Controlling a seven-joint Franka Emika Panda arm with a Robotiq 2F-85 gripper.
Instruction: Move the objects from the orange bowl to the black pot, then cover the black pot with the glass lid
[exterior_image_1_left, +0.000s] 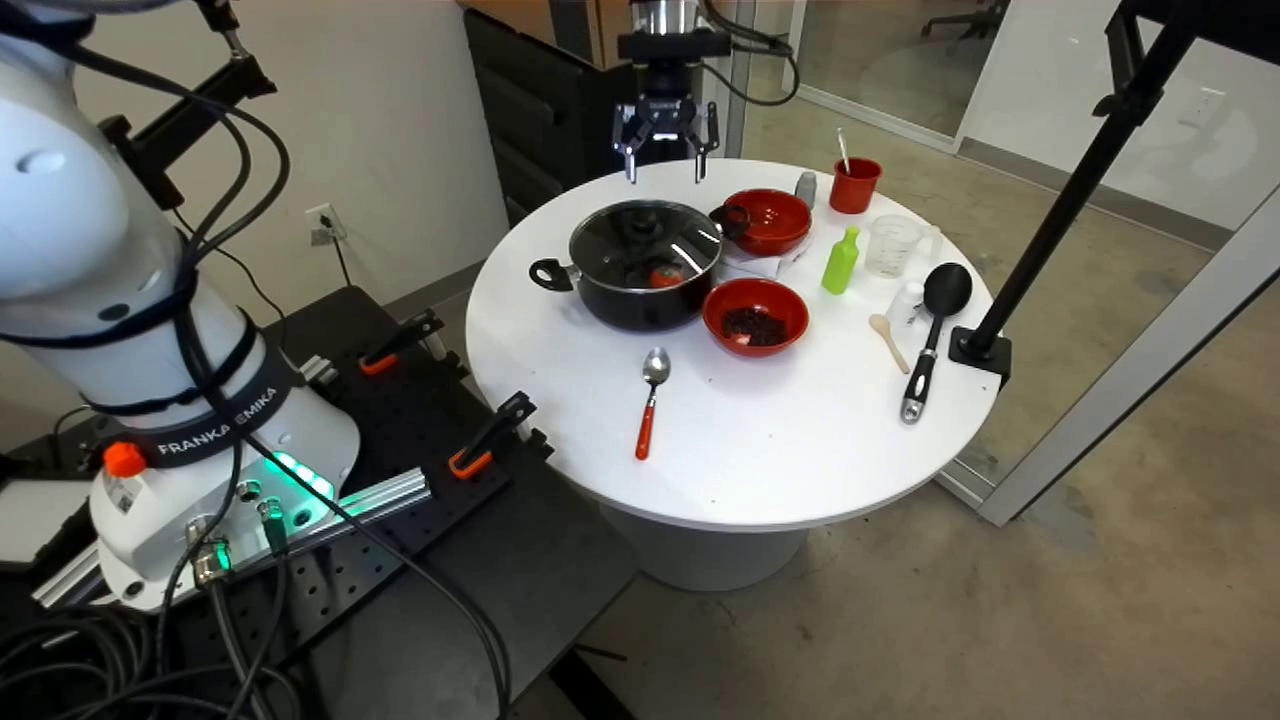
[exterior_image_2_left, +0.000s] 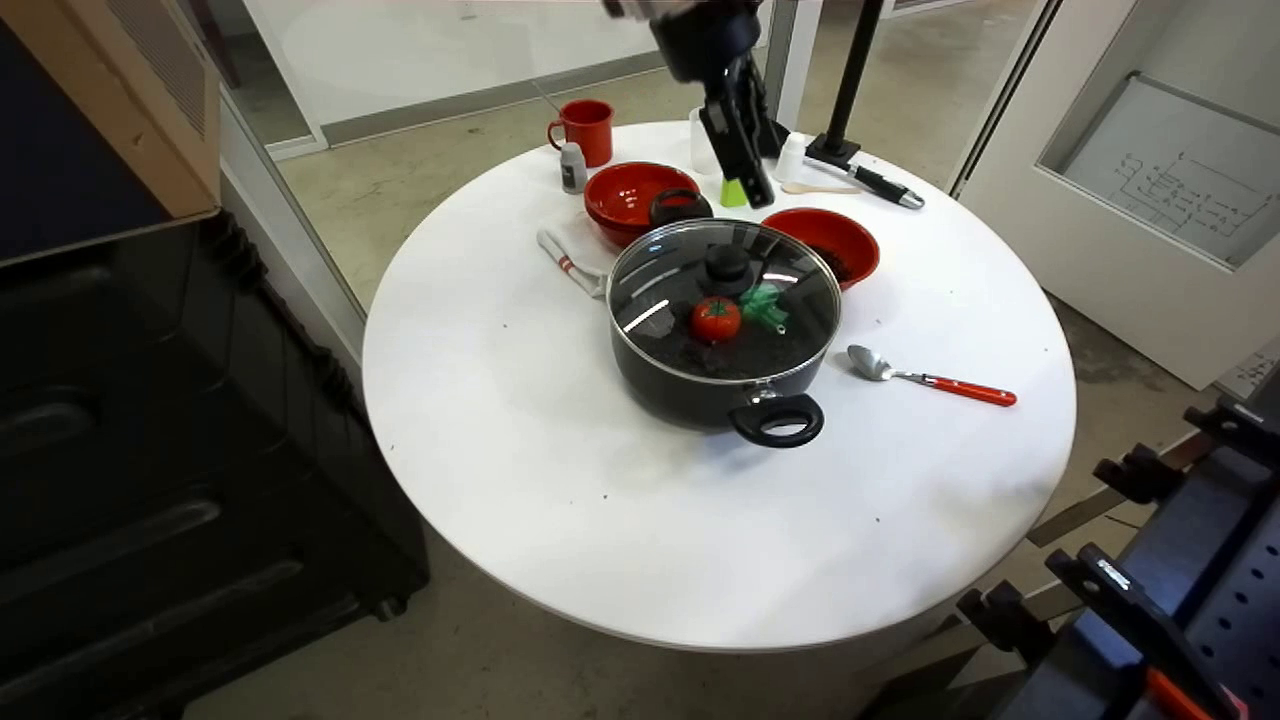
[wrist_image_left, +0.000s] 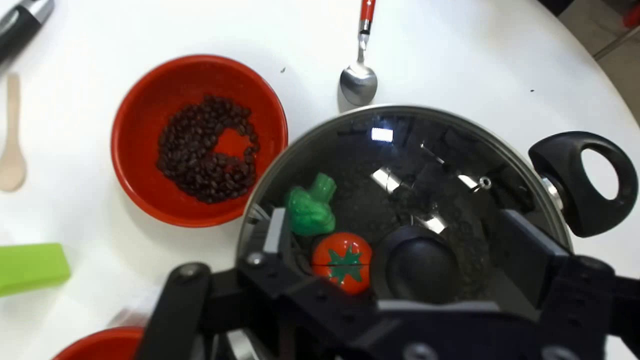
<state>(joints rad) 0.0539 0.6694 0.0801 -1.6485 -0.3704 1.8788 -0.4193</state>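
Evidently the glass lid (exterior_image_2_left: 728, 290) is seated on the black pot (exterior_image_2_left: 680, 397); the gripper (exterior_image_1_left: 665, 179), spread and unladen, is best withdrawn straight upward.

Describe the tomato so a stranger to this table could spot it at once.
On the round white table, find the black pot. Look through its glass lid, near the dark knob. The tomato is round and red with a star-shaped green top, unlike the all-green piece beside it.
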